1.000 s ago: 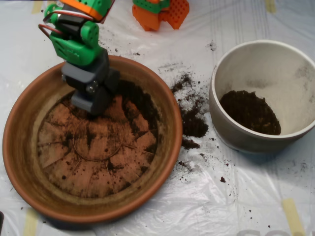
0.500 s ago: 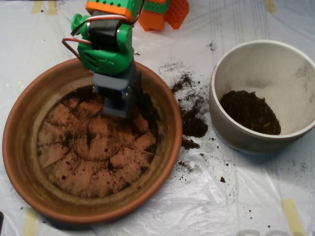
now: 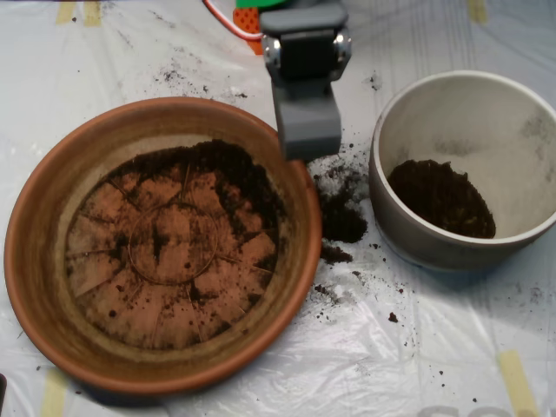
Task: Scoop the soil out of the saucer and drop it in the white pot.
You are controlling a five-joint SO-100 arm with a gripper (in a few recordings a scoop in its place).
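Observation:
The terracotta saucer (image 3: 26,234) lies at the left, with soil (image 3: 234,169) heaped along the upper right of its ridged base and thin smears elsewhere. At the right stands the white pot (image 3: 391,221), a dark mound of soil (image 3: 441,198) in its bottom. My grey scoop (image 3: 307,143) hangs over the saucer's upper-right rim, between saucer and pot. Its two halves look closed together as one block, and what it holds is hidden.
Spilled soil (image 3: 340,217) lies on the white plastic sheet (image 3: 391,365) between saucer and pot. Finer crumbs are scattered above the saucer (image 3: 178,76). An orange part (image 3: 247,17) of the arm's base sits at the top edge.
The scoop has lifted out of the saucer's upper-middle soil and swung right, to above the saucer's upper-right rim near the pot. More of the soil heap in the saucer is uncovered.

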